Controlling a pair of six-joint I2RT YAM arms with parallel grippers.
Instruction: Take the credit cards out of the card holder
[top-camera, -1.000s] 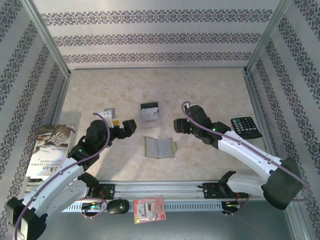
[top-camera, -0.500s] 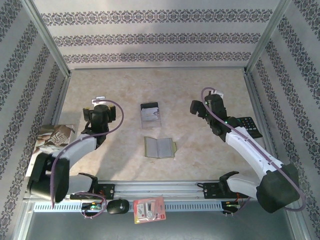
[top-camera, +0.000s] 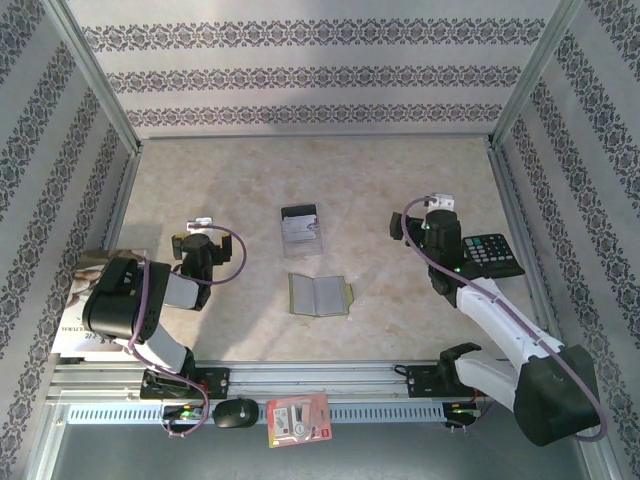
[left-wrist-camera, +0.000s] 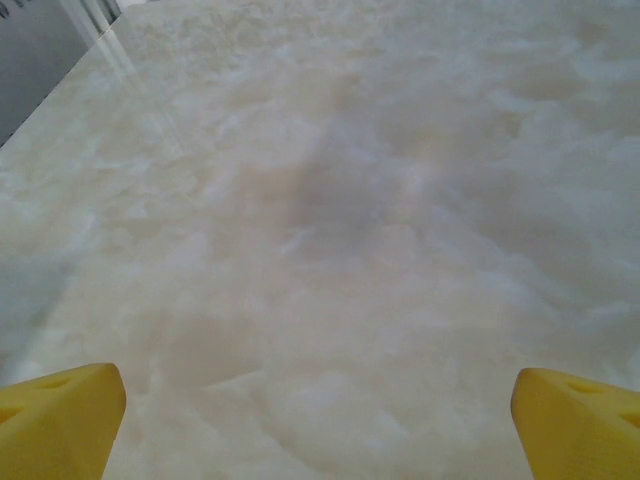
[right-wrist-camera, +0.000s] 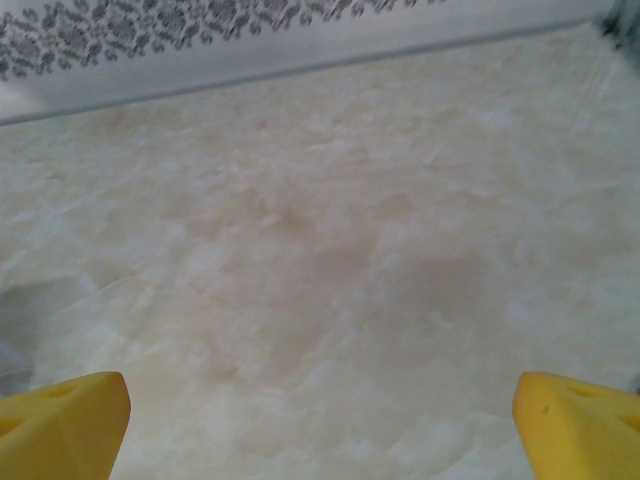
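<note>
- Book (top-camera: 88, 300): far left of the tabletop (top-camera: 400, 170). Its right part is covered by the folded left arm, and the cover print is too small to read.
- Left gripper (left-wrist-camera: 320, 425): in the left wrist view only the yellow fingertips (left-wrist-camera: 60, 420) show, cut off at the bottom corners. The jaws stand wide apart with bare marbled tabletop between them, holding and touching nothing.
- Credit cards (top-camera: 301, 226): centre of the tabletop, out of the holder and lying apart from it on its far side. The blackish card is farther away and the pale translucent one nearer. They meet or overlap, and which lies on top cannot be told.
- Card holder (top-camera: 320, 294): lies open and flat between the two arms, pale inner pockets facing up. Whether the pockets hold anything cannot be made out.
- Red-and-white packet (top-camera: 298, 420): on the near rail, below the holder.
- Right gripper (right-wrist-camera: 320, 425): yellow tips are cut off at the bottom corners of the right wrist view. The jaws are spread wide over bare tabletop, gripping nothing.
- Calculator (top-camera: 495, 254): just beside the right arm, with its left corner against the arm in the overhead view.
</note>
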